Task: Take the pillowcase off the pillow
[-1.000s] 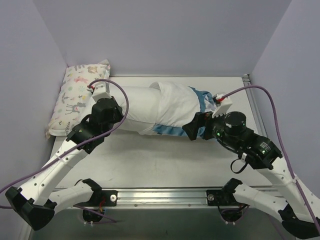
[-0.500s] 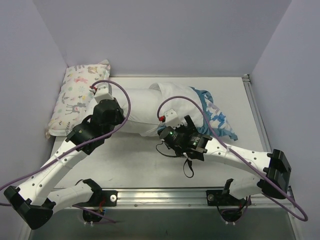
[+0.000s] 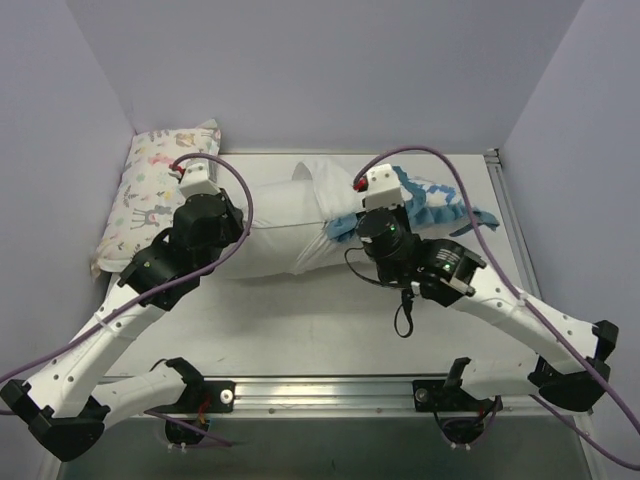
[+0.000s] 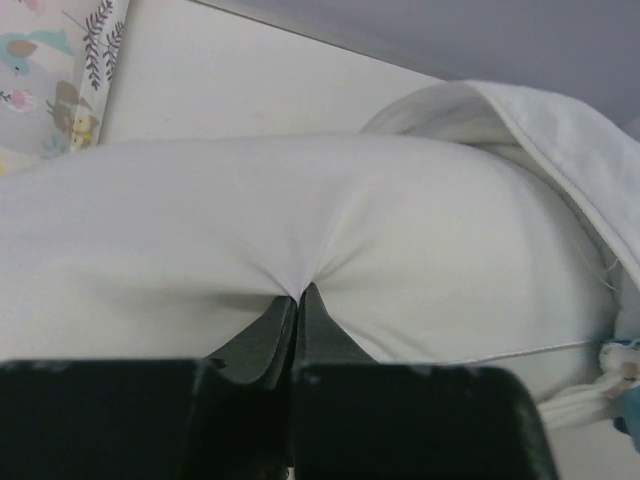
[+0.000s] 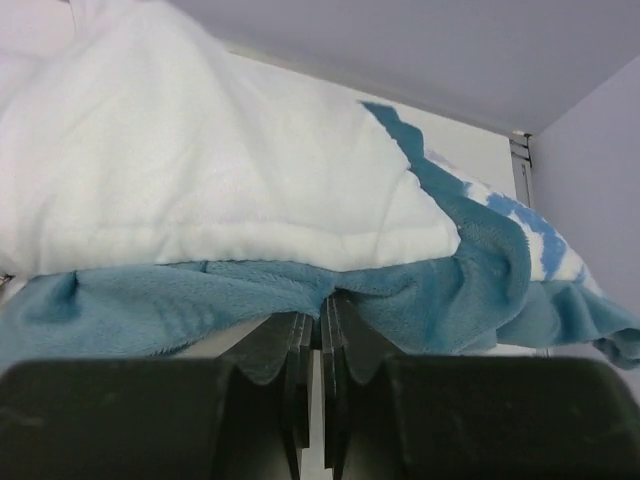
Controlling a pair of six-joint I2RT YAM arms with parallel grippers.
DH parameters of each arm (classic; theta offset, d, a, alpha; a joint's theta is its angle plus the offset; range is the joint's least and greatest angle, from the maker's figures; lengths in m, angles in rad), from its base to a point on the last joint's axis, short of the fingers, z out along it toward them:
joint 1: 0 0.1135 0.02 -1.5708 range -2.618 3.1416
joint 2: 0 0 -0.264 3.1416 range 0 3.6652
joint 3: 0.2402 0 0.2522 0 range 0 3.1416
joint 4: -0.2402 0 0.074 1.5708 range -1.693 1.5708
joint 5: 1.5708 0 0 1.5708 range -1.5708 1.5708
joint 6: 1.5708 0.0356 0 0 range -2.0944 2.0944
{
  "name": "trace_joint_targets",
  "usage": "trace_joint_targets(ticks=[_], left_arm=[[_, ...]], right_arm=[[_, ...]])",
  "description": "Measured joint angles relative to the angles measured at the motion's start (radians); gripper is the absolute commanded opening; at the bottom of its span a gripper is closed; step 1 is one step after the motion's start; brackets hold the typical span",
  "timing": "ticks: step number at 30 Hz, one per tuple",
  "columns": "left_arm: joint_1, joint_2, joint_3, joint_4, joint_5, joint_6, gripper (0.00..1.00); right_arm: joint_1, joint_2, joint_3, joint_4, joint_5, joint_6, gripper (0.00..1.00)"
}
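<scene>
The plain white pillow (image 3: pixel 275 225) (image 4: pixel 300 210) is held up over the middle of the table. Its right part is inside the pillowcase (image 3: pixel 345 195) (image 5: pixel 190 170), which shows its white face, a teal frilled edge (image 5: pixel 200 300) and blue-and-white print (image 3: pixel 440 205) bunched to the right. My left gripper (image 3: pixel 222 208) (image 4: pixel 298 292) is shut on a pinch of the pillow's white fabric near its left end. My right gripper (image 3: pixel 370 212) (image 5: pixel 320 300) is shut on the pillowcase's teal frill along its near edge. In the top view both pairs of fingertips are hidden under the wrists.
A smaller pastel animal-print pillow (image 3: pixel 150 195) (image 4: pixel 50 70) lies at the far left against the wall. Lilac walls close in the back and both sides. A metal rail (image 3: pixel 320 392) runs along the near edge, and another rail (image 3: pixel 497 190) runs along the right.
My right gripper moved a little farther back and closed on the pillowcase's teal frill. The printed end is now spread to the right. The left gripper kept its hold.
</scene>
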Motion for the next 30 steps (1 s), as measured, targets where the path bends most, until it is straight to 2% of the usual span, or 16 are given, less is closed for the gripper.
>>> trace_joint_targets(ticks=[4, 8, 11, 13, 16, 17, 18, 19, 20, 23, 26, 30], left_arm=[[-0.001, -0.002, 0.066, -0.002, 0.0, 0.008, 0.0], [0.0, 0.033, 0.096, -0.001, 0.014, 0.007, 0.0], [0.029, 0.085, 0.087, -0.006, 0.046, 0.002, 0.0], [0.076, 0.12, 0.043, 0.002, 0.09, -0.005, 0.0], [0.159, 0.172, -0.04, 0.017, 0.145, -0.006, 0.0], [0.187, 0.197, -0.057, 0.033, 0.16, -0.004, 0.03], [0.213, 0.225, -0.063, 0.054, 0.179, -0.001, 0.16], [0.236, 0.251, -0.063, 0.075, 0.204, 0.007, 0.36], [0.253, 0.272, -0.063, 0.105, 0.229, 0.024, 0.66], [0.257, 0.277, -0.063, 0.18, 0.287, 0.049, 0.81], [0.248, 0.219, -0.065, 0.225, 0.312, 0.077, 0.85], [0.248, 0.101, -0.048, 0.234, 0.315, 0.103, 0.85]], right_arm=[[-0.038, -0.003, 0.225, -0.067, -0.086, -0.025, 0.0], [-0.238, 0.083, 0.418, -0.126, -0.338, 0.023, 0.0], [-0.356, 0.156, 0.393, -0.116, -0.516, 0.08, 0.0], [-0.407, 0.216, 0.311, -0.076, -0.616, 0.113, 0.0], [-0.447, 0.365, 0.251, -0.062, -0.734, 0.164, 0.25], [-0.453, 0.412, 0.25, -0.052, -0.76, 0.178, 0.36], [-0.457, 0.447, 0.25, -0.035, -0.782, 0.192, 0.58], [-0.458, 0.465, 0.25, -0.021, -0.797, 0.202, 0.66], [-0.458, 0.471, 0.25, -0.015, -0.806, 0.208, 0.77], [-0.457, 0.403, 0.241, -0.019, -0.819, 0.217, 0.85], [-0.456, 0.249, 0.194, -0.037, -0.816, 0.225, 0.9], [-0.451, 0.011, 0.098, -0.043, -0.782, 0.237, 0.93]])
